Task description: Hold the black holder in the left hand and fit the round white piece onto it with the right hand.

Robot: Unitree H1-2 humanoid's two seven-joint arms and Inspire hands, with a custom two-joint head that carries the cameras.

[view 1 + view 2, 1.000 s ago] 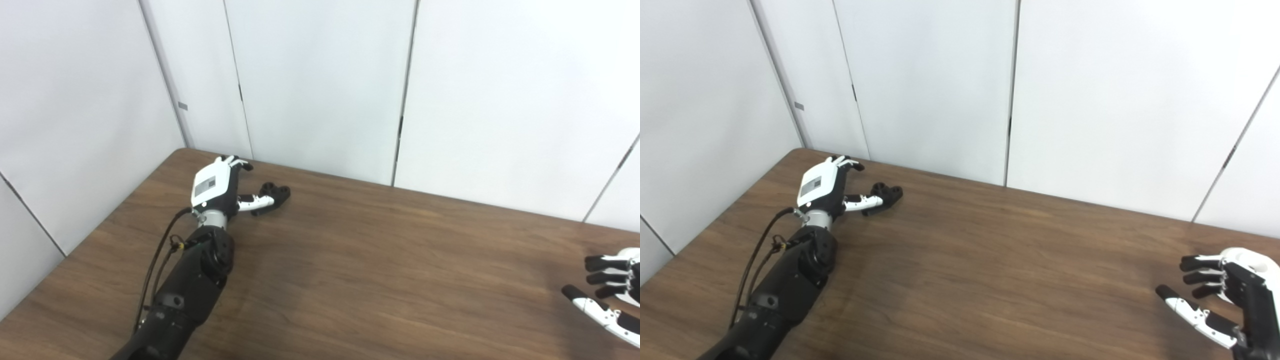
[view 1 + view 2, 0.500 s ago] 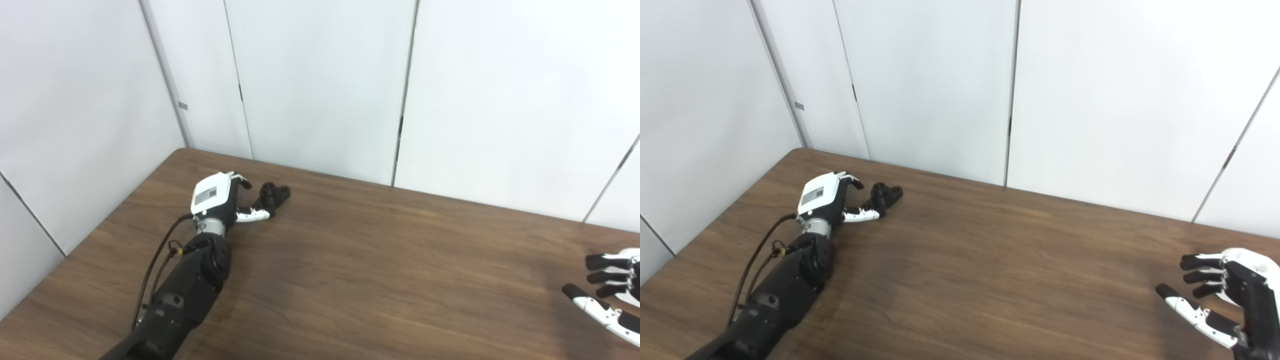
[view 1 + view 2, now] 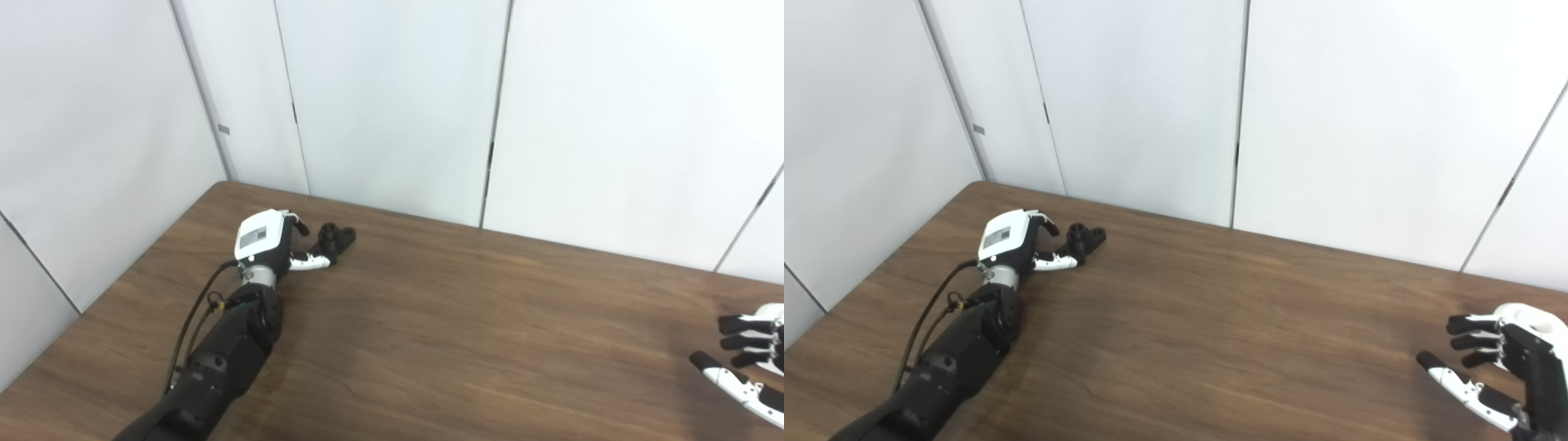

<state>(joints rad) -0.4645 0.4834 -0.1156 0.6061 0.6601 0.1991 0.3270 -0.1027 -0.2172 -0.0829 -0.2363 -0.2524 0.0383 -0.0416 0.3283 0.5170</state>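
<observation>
The black holder (image 3: 334, 238), a small part with two round sockets, lies on the wooden table (image 3: 459, 318) at the far left. My left hand (image 3: 269, 239) rests just left of it, open. Its fingers (image 3: 300, 225) curl short of the holder and its thumb (image 3: 311, 263) reaches along the near side, but neither closes on the holder. At the right edge my right hand (image 3: 1488, 361) hovers open, palm facing left. The round white piece (image 3: 1532, 314) sits on the table just behind its fingers, partly hidden.
White wall panels (image 3: 392, 104) stand close behind the table's far edge, and another panel (image 3: 92, 135) runs along its left side. Bare brown tabletop stretches between the two hands.
My left hand has dropped lower and its fingers have curled in beside the holder, which has not moved. My right hand has drifted slightly down and to the right.
</observation>
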